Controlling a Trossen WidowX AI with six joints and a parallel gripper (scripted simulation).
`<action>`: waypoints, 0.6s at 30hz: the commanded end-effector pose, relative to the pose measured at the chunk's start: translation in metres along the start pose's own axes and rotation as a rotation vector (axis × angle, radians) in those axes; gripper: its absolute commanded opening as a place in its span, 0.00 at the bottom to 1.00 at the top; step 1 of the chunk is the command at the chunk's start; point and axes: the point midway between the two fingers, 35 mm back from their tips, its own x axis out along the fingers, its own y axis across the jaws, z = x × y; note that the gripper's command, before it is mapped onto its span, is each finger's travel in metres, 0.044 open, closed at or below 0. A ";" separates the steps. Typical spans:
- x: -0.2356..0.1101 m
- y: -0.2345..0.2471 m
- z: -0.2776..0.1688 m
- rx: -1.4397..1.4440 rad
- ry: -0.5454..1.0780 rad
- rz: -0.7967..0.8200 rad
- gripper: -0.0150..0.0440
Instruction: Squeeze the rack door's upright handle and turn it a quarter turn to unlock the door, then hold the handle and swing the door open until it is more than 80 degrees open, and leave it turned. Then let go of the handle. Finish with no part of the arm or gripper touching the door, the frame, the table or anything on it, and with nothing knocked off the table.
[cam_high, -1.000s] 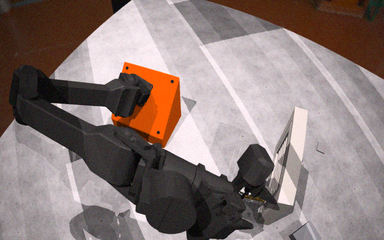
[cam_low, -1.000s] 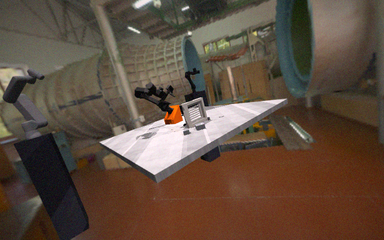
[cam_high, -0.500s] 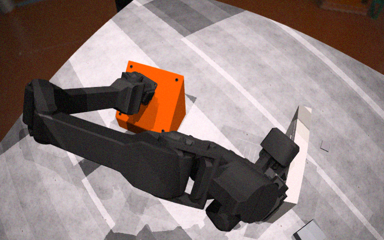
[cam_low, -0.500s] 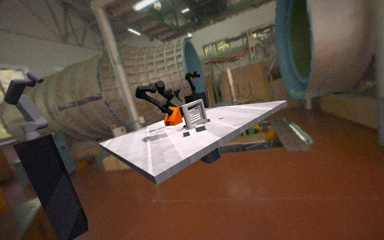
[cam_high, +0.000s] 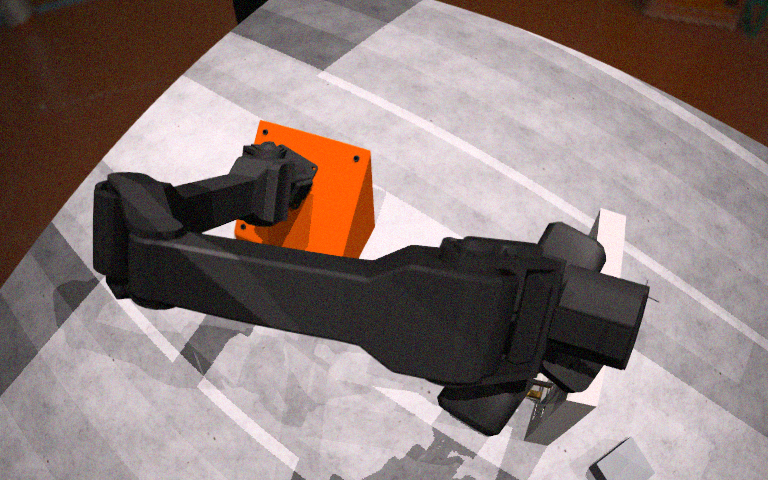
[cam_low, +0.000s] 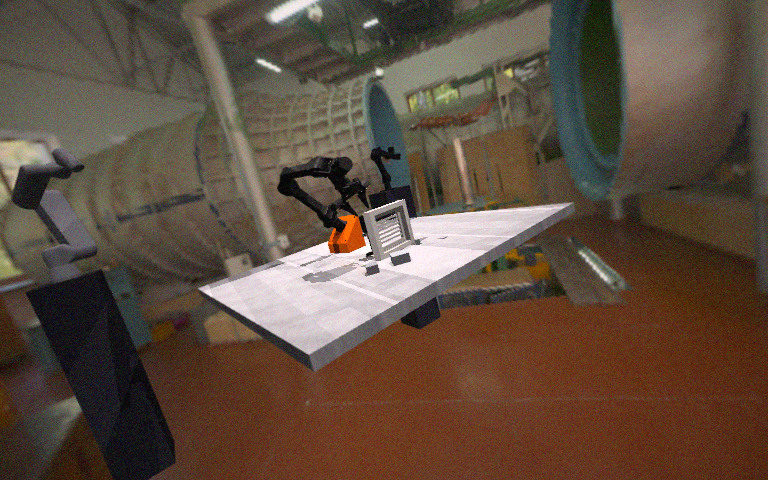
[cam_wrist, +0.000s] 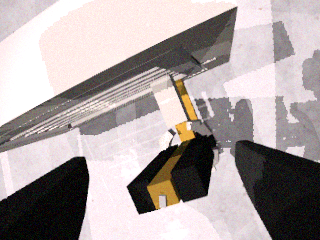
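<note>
Your fingers (cam_high: 532, 387) (cam_low: 357, 204) stand parted, holding nothing; the handle (cam_high: 534, 391) (cam_wrist: 192, 172) lies between them, toward six o'clock in the wrist view. Centre and align before squeezing. Mind the frame (cam_high: 611, 234) (cam_low: 372, 237) (cam_wrist: 215, 39) at eleven, and top view's block (cam_high: 627, 461) at four.

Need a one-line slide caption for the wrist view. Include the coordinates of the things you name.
Open gripper (cam_high: 515, 410) (cam_wrist: 162, 159), its fingers spread on either side of the black-and-yellow handle (cam_wrist: 170, 175), beside the pale rack frame (cam_high: 611, 237) (cam_low: 370, 237) (cam_wrist: 125, 67).
</note>
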 end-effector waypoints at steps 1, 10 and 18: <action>0.000 0.005 -0.005 -0.072 0.077 -0.068 0.74; -0.005 0.014 -0.011 -0.249 0.208 -0.213 0.74; -0.010 0.018 -0.011 -0.345 0.260 -0.290 0.74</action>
